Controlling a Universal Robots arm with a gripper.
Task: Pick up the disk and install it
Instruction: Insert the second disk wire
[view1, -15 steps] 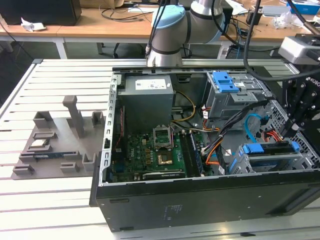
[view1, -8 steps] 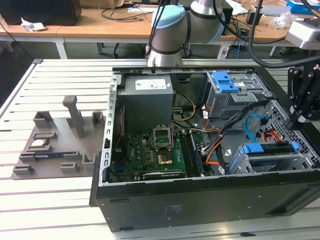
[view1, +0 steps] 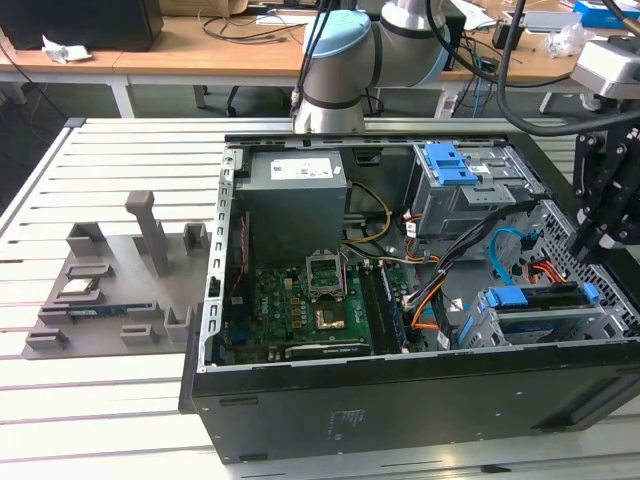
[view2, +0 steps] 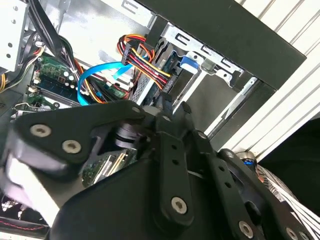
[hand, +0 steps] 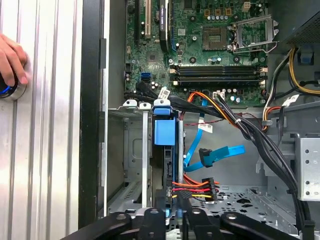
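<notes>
The disk (view1: 540, 298), edged by its blue caddy, lies inside the grey drive cage (view1: 520, 325) at the near right corner of the open computer case (view1: 400, 400). My gripper (view1: 600, 240) hangs just above the disk's right end, by the case wall. In the first wrist view the disk's blue tab (hand: 165, 132) sits in the cage slot (hand: 132, 150), and my gripper (hand: 173, 216) stands over the disk's cabled end. The second wrist view shows my gripper (view2: 172, 107) above the red-yellow-black connector (view2: 145, 62) and the blue tab (view2: 187, 62).
A second cage with a blue latch (view1: 455, 165) stands behind. The motherboard (view1: 300, 305), power supply (view1: 295, 185) and loose blue and orange cables (view1: 500, 250) lie inside the case. A grey parts tray (view1: 110, 290) lies at the exterior view's left. A person's hand (hand: 10, 60) rests on a round button (hand: 7, 91).
</notes>
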